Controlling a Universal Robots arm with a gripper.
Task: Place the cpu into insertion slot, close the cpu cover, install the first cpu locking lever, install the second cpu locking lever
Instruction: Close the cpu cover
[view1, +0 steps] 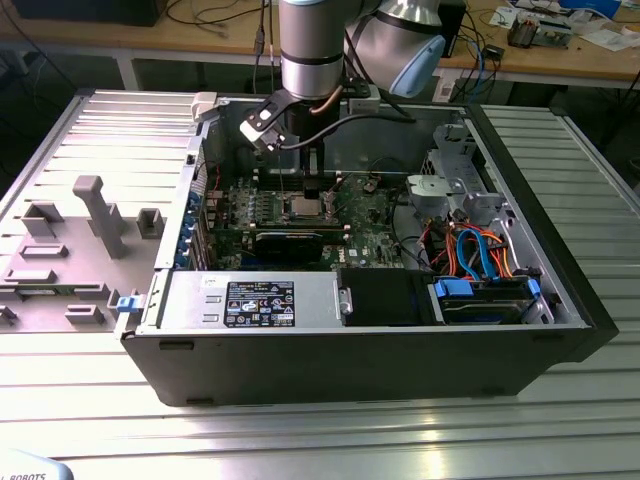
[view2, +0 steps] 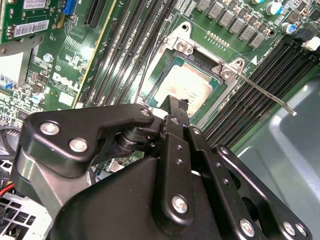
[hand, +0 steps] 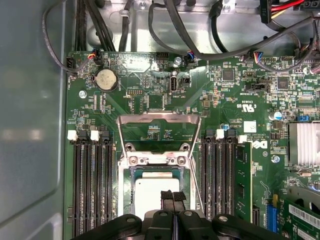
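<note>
Cpu (hand: 148, 192) seated in insertion slot (hand: 131, 175), cpu cover (hand: 159, 119) raised, gripper (hand: 173, 196) just over cpu

Even overhead lighting, three views.
We note glare streaks on the ribbed table (view1: 330, 440) in the exterior view, a pale, washed-out cpu (view2: 187, 90) top, and a soft sheen on the case wall (hand: 30, 135).

Exterior view: raised, set back, angled down into open computer case (view1: 350, 370). Both wrist views: close, looking past jaws onto insertion slot (hand: 127, 182) (view2: 167, 52) just beyond them.
</note>
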